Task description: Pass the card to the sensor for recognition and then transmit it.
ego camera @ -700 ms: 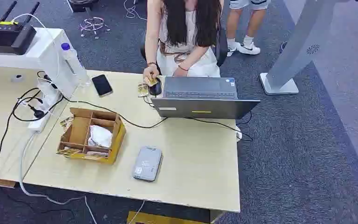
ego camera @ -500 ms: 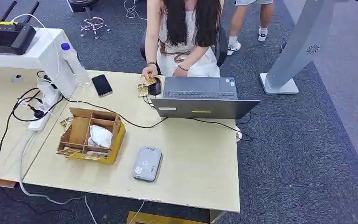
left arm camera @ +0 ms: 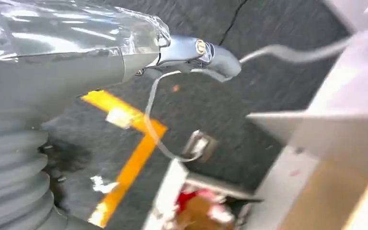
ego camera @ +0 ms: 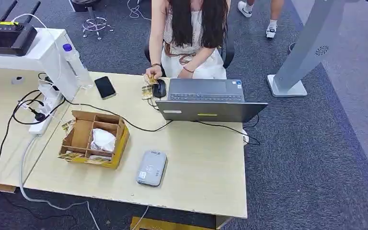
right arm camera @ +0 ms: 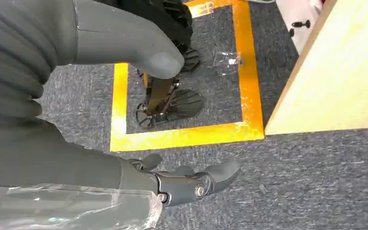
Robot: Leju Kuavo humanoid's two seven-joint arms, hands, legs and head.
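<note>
Nothing of the task looks done yet — both arms hang beside the worktop [ego camera: 206, 182] and neither hand carries a card. The right hand [right arm camera: 139, 120] hangs over the carpet by the yellow floor tape [right arm camera: 187, 136], its thumb and dark fingers apart with nothing between them, so it is released. The left hand [left arm camera: 124, 62] also hangs low near the floor; its fingers stretch out and hold nothing, though the picture is blurred.

The sensor [ego camera: 151, 167], a flat grey reader, lies on the near part of the worktop, just beside the cardboard box [ego camera: 94, 138]. The cards [ego camera: 148, 86] sit at the far edge by the laptop [ego camera: 206, 98] and mouse [ego camera: 159, 88], where a seated person's hand [ego camera: 153, 73] holds one — well apart from the sensor.

By my judgement everything is left: taking a card, presenting it over the sensor, then passing it on.
</note>
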